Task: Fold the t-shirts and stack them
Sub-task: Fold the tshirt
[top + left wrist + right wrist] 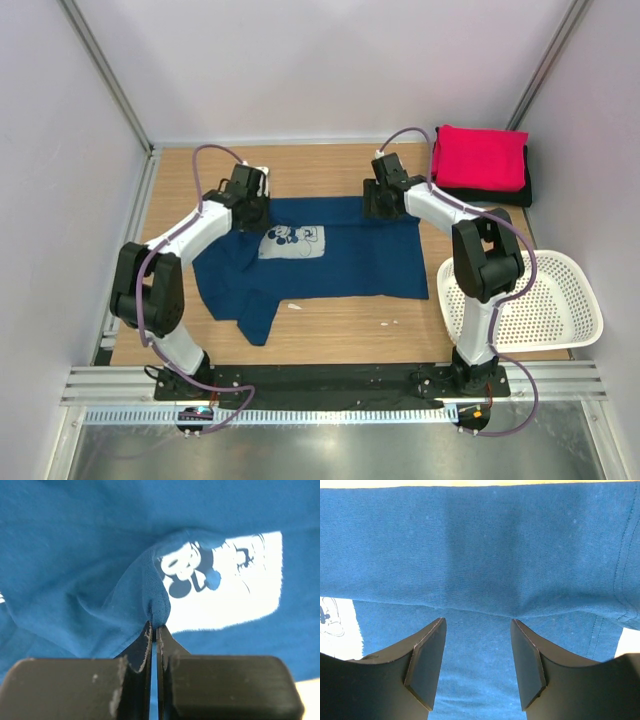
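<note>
the left pincer [154, 628] is clenched on a pinch of the navy t-shirt [350, 262] beside its print [230, 587], the right pincer [477, 622] released over its far edge; spread on the surface [350, 338], it looks barely folded, so the right likely must grip next.

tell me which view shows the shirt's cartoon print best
top external: the cartoon print lies partly uncovered on the navy t-shirt. left wrist shows it larger, but a pinched fold hides part of it. right wrist catches only a sliver.
</note>
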